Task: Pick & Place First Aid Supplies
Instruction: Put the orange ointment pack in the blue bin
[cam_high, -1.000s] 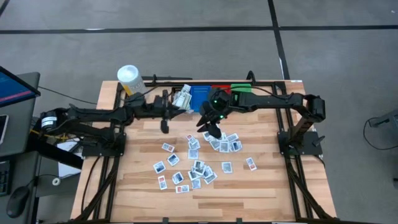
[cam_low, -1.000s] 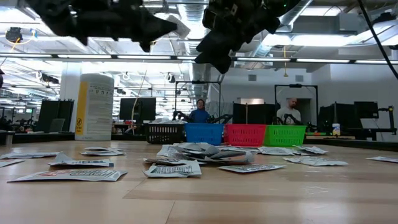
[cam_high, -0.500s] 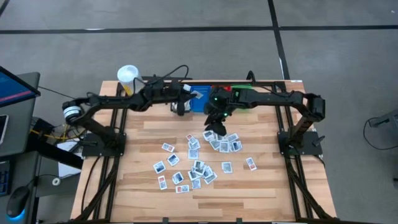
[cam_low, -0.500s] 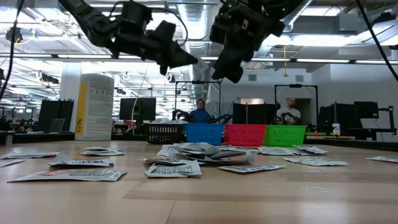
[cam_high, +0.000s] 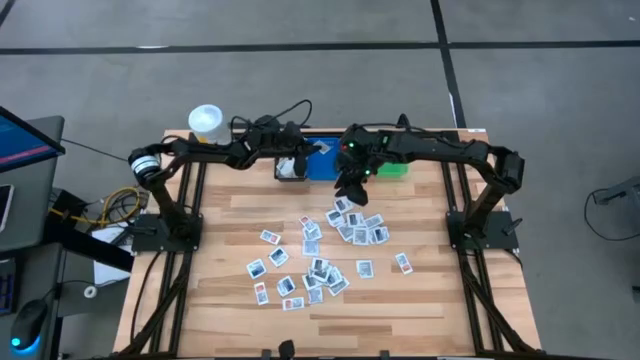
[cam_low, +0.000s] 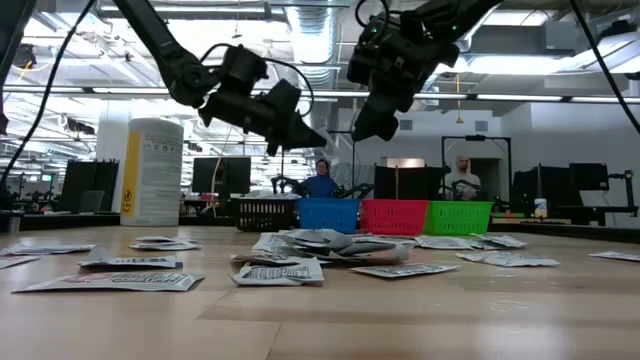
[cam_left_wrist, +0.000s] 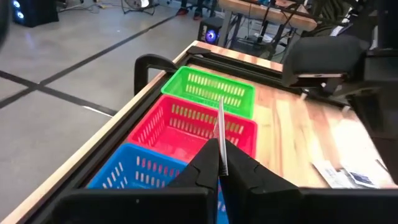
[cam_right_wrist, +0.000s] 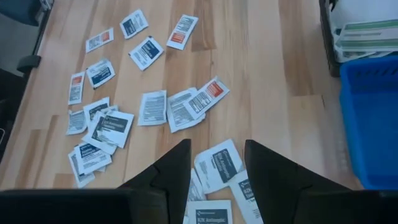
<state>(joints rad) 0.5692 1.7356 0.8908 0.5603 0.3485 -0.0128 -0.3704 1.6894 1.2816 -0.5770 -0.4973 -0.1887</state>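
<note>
Wooden planks form the desk (cam_high: 420, 300), across whose middle dozens of packets (cam_high: 318, 268) are scattered, some overlapping in a loose heap. Along the far edge a row of bins is set: black (cam_high: 291, 169), blue (cam_high: 322, 165), red (cam_left_wrist: 205, 127) and green (cam_high: 396, 169), with a white tub (cam_high: 207, 122) at the far left corner.

A placing step is judged to be in hand. The left end effector (cam_high: 296, 163) is held over the far row, about where the black and blue bins meet, and is clenched on one thin packet (cam_left_wrist: 220, 134), seen edge-on between the fingers in the left wrist view. In that view the blue bin lies directly below, with red and green beyond. In the right wrist view, packets already lie in the black bin.

The right end effector (cam_high: 349, 186) hangs just beside the bins, above the far edge of the heap, its jaws parted and nothing between them; packets (cam_right_wrist: 214, 165) lie right beneath it.

For the next move, the left end effector would need to be centred over the intended bin before the packet is let go; which bin is meant cannot be told. A descent of the right end effector onto a single packet is then called for, and the overlap in the heap may cause two to be lifted together.
</note>
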